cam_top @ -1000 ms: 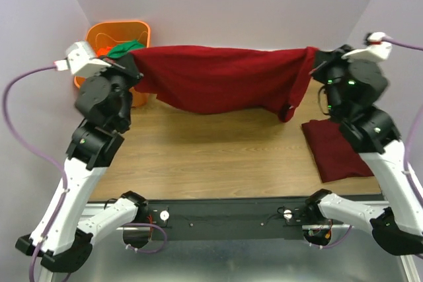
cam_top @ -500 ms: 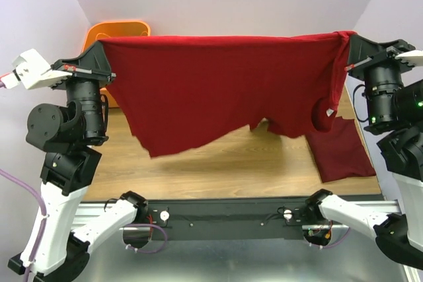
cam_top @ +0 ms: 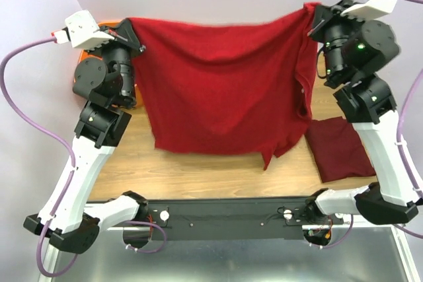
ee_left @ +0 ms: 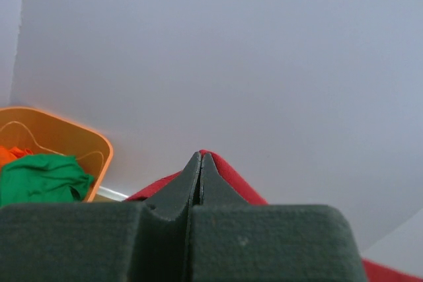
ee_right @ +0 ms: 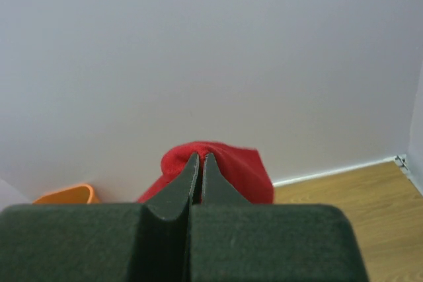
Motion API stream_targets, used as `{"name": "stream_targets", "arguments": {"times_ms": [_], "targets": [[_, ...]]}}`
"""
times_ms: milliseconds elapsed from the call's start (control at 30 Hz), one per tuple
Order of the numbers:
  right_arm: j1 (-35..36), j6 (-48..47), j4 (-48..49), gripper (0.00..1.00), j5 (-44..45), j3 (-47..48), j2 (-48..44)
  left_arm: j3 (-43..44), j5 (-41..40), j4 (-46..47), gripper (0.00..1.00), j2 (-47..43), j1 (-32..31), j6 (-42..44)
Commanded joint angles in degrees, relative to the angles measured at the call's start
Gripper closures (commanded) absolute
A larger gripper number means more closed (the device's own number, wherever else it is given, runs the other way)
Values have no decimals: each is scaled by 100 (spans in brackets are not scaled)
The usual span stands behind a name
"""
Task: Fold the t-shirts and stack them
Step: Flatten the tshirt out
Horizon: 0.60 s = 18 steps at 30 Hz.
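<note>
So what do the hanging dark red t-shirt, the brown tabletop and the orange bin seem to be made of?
The hanging dark red t-shirt looks like soft matte knit, probably cotton: it drapes and sags in folds. The brown tabletop shows grain lines, wood or wood-look laminate; cannot tell which. The orange bin seems smooth plastic: thin moulded rim, translucent glow.

even, bright, soft light; sharp overhead view; near jaws blurred in wrist views
</note>
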Motion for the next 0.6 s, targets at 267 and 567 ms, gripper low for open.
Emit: {"name": "stream_targets", "arguments": {"times_ms": [267,567], "targets": [[-19,14,556,99,-470,-352,-1329,164,77,420,100,-789,84,162],[-20,147,548,99,-680,-988,-2595,-109,182,306,100,-1642,84,30]]}}
